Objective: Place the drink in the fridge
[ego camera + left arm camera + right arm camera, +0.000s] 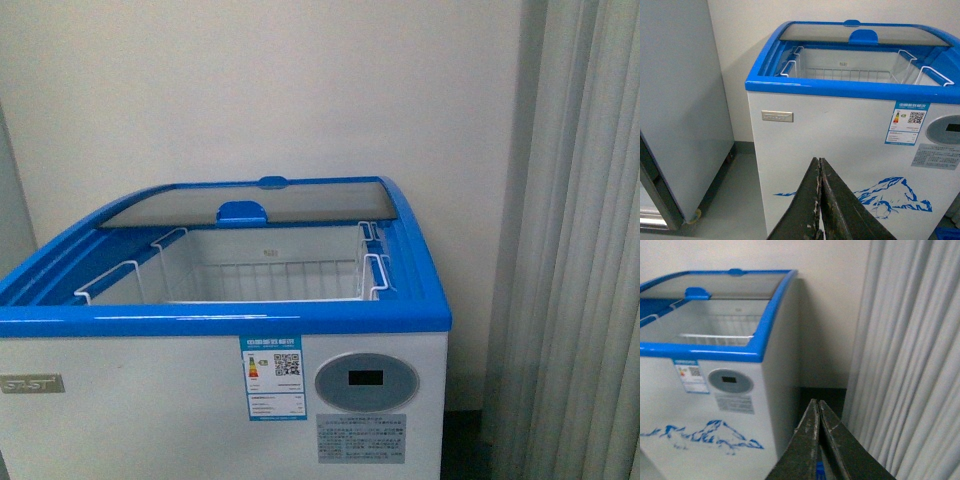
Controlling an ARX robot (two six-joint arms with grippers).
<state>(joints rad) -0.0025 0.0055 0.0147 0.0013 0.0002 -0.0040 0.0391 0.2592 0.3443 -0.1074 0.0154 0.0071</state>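
Fridge [225,400], white-bodied with a blue top rim, stands against the wall; its glass lid [240,203] sits slid to the rear, exposing 2 white wire baskets [270,265] in the open compartment. Drink: visible in none of the 3 views. Left gripper [820,162] and right gripper [817,404] each show fingers pressed together, holding nothing. Grey cabinet [680,100] stands left of the fridge, curtain [580,240] right.
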